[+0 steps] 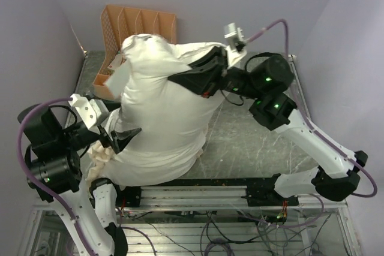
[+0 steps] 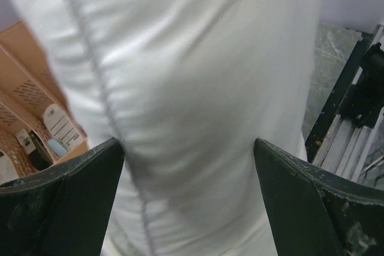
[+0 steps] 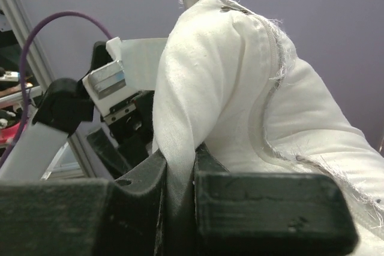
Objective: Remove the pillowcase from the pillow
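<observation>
Pillowcase (image 1: 99, 161): we see only a bunch of its cream frill. It lies at the near left edge of the table (image 1: 258, 142), just beside the left arm's base and partly under the pillow (image 1: 162, 118). How much more of it lies beneath the pillow, we cannot tell.

From above, we see that the pillow is large, plump and plain white, and covers much of the table's left half. Its lower end rests at the near edge. Its upper end is raised toward the far side, with a pointed corner near an orange slotted rack (image 1: 141, 19) in the far left corner.

The right gripper (image 1: 183, 78) reaches in from the right and is clamped tight on a fold of the pillow's white cloth near the raised end. In its wrist view we see the cloth rising out from between the two black fingers (image 3: 264, 208), with a frayed seam curving over it.

The left gripper (image 1: 120, 137) sits at the pillow's lower left side, with its jaws spread wide and gripping nothing. In its wrist view the two dark fingers (image 2: 72, 202) stand far apart at the bottom corners. White cloth fills the space between and beyond them, with a grey stitched seam running down it. Whether the fingertips touch the cloth, we cannot tell.
</observation>
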You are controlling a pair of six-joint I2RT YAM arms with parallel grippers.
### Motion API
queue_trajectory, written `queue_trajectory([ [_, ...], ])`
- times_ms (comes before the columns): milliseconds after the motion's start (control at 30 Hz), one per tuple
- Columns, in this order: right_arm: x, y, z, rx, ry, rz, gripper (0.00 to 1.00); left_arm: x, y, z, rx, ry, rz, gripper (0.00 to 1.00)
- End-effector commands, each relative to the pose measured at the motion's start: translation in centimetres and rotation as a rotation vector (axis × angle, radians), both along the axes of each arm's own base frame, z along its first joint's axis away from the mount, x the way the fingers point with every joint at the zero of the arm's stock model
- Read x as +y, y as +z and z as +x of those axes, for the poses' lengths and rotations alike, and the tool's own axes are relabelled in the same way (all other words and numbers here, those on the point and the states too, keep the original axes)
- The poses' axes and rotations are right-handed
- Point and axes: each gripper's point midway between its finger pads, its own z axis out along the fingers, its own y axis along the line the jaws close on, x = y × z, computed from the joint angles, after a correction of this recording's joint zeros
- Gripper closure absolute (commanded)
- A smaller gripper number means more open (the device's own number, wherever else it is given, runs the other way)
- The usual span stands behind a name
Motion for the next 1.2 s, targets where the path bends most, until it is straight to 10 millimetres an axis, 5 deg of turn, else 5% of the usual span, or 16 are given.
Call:
queue_trajectory([
  [0,2.7,1.6,0.4,-0.040,-0.128,0.018,1.00,-0.3,1.4,0.3,-0.025,0.002,-0.096,0.02],
  [267,3.7,3.2,2.0,-0.052,-0.219,0.042,1.00,2.7,3.8,5.1,-0.036,0.176,-0.183,0.02],
  [533,4.3,4.7,2.8,-0.055,-0.241,0.075,1.00,2.4,6.4,7.0,0.026,0.040,-0.291,0.02],
  [700,3.9,5.0,4.3,-0.018,-0.310,0.126,1.00,1.6,5.1,8.8,0.107,0.015,-0.279,0.02],
  [900,5.4,4.5,3.5,-0.032,-0.230,0.101,1.00,-2.0,2.0,10.7,0.213,-0.007,-0.277,0.00],
  [1000,5.7,3.8,3.2,-0.031,-0.209,0.073,1.00,-2.9,0.6,10.3,0.237,-0.050,-0.234,0.20],
  [1133,6.0,2.2,3.5,-0.016,-0.219,0.001,1.00,-3.0,0.8,9.8,0.229,-0.062,-0.201,0.85],
  [1167,5.8,1.8,3.9,0.000,-0.240,-0.013,0.95,-2.9,1.1,9.7,0.221,-0.059,-0.198,0.92],
])
